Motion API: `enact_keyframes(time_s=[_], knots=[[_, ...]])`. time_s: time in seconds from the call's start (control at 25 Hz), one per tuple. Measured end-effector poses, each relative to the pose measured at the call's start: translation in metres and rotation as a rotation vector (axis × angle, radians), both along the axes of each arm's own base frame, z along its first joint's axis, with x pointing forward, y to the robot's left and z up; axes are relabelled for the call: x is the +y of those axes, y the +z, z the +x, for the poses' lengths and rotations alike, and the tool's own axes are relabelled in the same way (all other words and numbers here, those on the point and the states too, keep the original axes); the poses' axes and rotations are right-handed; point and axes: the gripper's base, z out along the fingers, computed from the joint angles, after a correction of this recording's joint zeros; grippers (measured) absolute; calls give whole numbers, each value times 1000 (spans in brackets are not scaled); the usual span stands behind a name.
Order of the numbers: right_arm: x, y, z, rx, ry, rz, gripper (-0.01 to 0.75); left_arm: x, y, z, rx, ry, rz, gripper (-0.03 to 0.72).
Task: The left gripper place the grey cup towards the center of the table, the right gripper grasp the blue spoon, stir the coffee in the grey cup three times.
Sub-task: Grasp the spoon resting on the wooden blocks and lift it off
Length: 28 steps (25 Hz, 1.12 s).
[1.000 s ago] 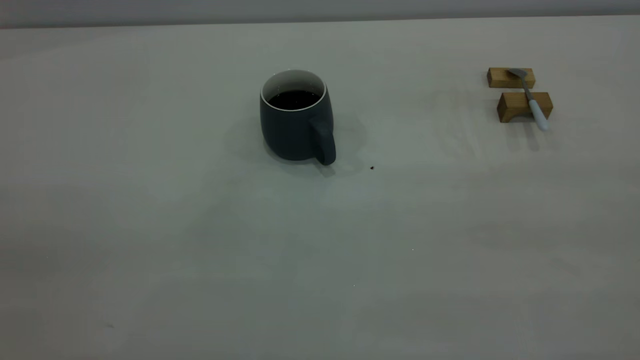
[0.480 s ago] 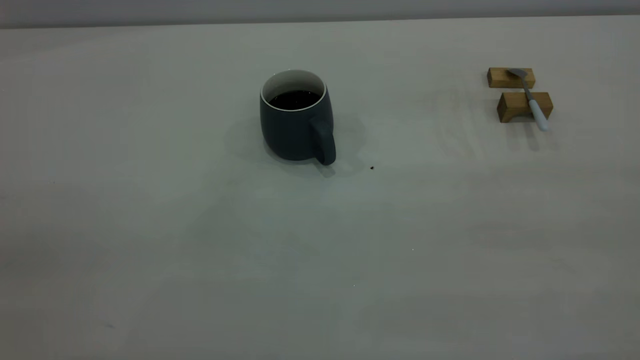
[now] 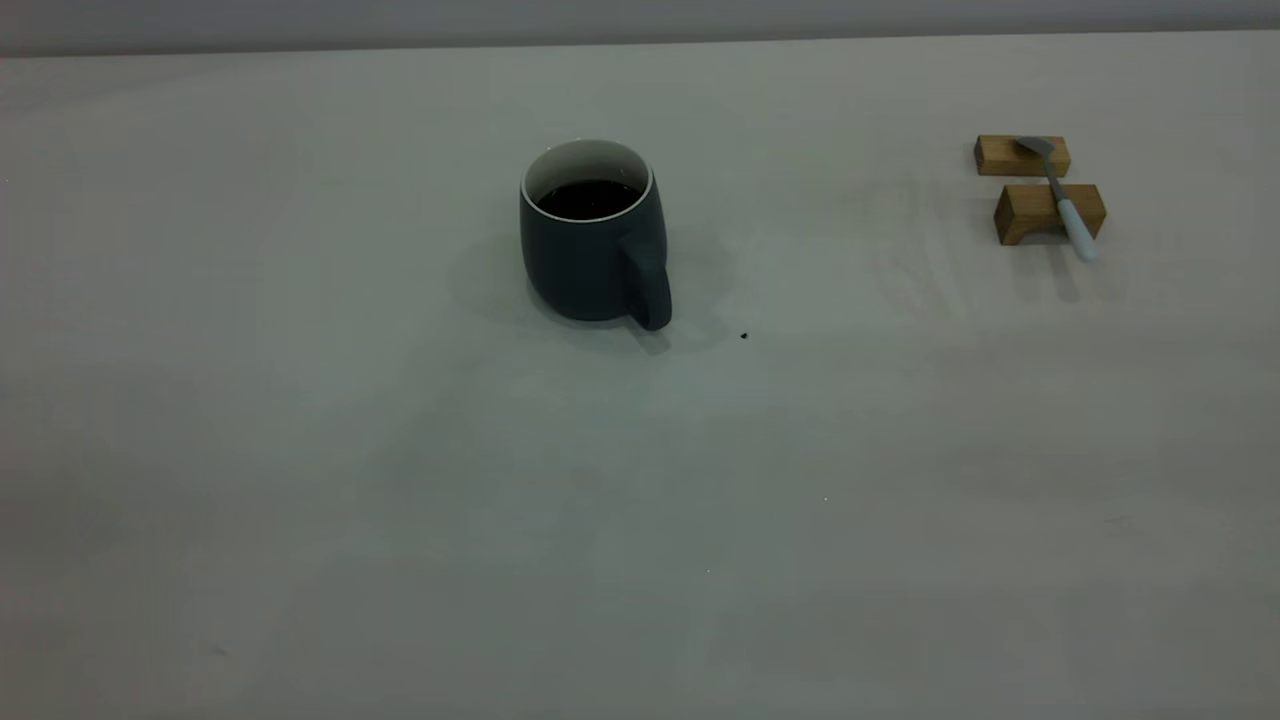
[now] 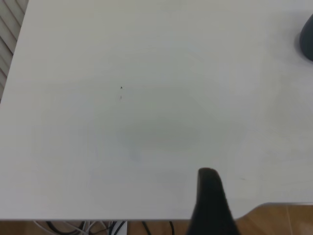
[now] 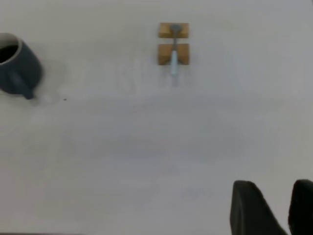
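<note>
The grey cup [image 3: 592,245] stands upright near the middle of the table [image 3: 400,500], with dark coffee [image 3: 588,198] inside and its handle turned toward the front right. The blue spoon [image 3: 1062,200] lies across two wooden blocks at the far right, bowl on the rear block. Neither gripper shows in the exterior view. In the right wrist view my right gripper [image 5: 275,188] is open and empty, far from the spoon [image 5: 173,55] and the cup [image 5: 17,68]. My left gripper [image 4: 210,196] hangs near the table edge, with the cup [image 4: 308,44] far off at that view's border.
Two tan wooden blocks, a rear block [image 3: 1022,155] and a front block [image 3: 1040,212], hold the spoon up off the table. A tiny black speck [image 3: 744,336] lies just right of the cup. Wooden floor [image 4: 279,220] and cables show past the table edge.
</note>
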Motion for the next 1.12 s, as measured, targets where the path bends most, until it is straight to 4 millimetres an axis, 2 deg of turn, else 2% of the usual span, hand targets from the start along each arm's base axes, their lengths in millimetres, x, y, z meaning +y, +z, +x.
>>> enact_keyframes(time_s=[0.16,0.28,0.4,0.48,0.6,0.72,0.88,1.0,1.12], knots=[[0,8,3,1,-2,-3,264,0,0,0,0,0,0,588],[-1,24,15,53,-6,-10,354,0,0,0,1,0,0,588],[-2,42,41,140,-13,-24,495,0,0,0,1,0,0,588],[-3,49,65,205,-13,-27,589,0,0,0,1,0,0,588],[-4,55,105,293,-15,-40,665,0,0,0,1,0,0,588],[-5,55,139,364,-12,-60,677,0,0,0,1,0,0,588],[-4,45,187,461,22,-77,677,0,0,0,2,0,0,588],[-3,30,220,518,51,-82,677,0,0,0,3,0,0,588],[-2,12,243,566,76,-84,677,0,0,0,3,-1,0,588]])
